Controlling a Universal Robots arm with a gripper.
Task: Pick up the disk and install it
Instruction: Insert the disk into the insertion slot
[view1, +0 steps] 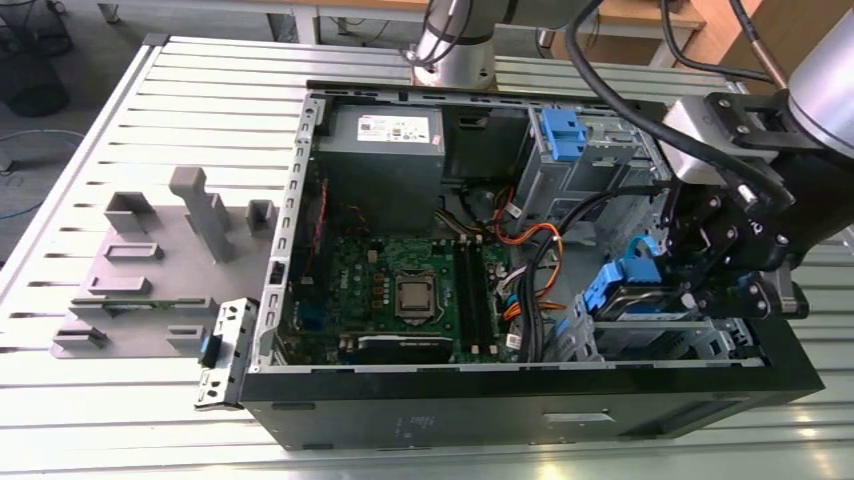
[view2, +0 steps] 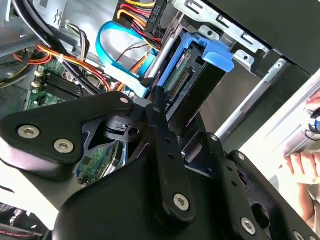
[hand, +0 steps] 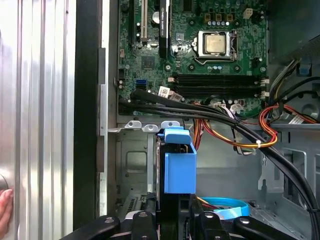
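Black pincer (hand: 172, 215) clamping blue-framed silver disk (hand: 179, 167) at grey metal bay (hand: 131, 160), black case (view1: 534, 425) corner; held upright, orange cables (hand: 235, 142) off to the side.

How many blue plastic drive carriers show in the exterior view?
2. One carrier sits in the bay near the grey box power supply; the other frames the disk held in the black tool. The arm may hide more.

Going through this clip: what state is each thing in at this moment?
computer case: open, side panel off.
disk: gripped, standing on edge at the drive cage.
gripper: shut on the disk.
memory slots: empty.
processor: bare, no cooler.
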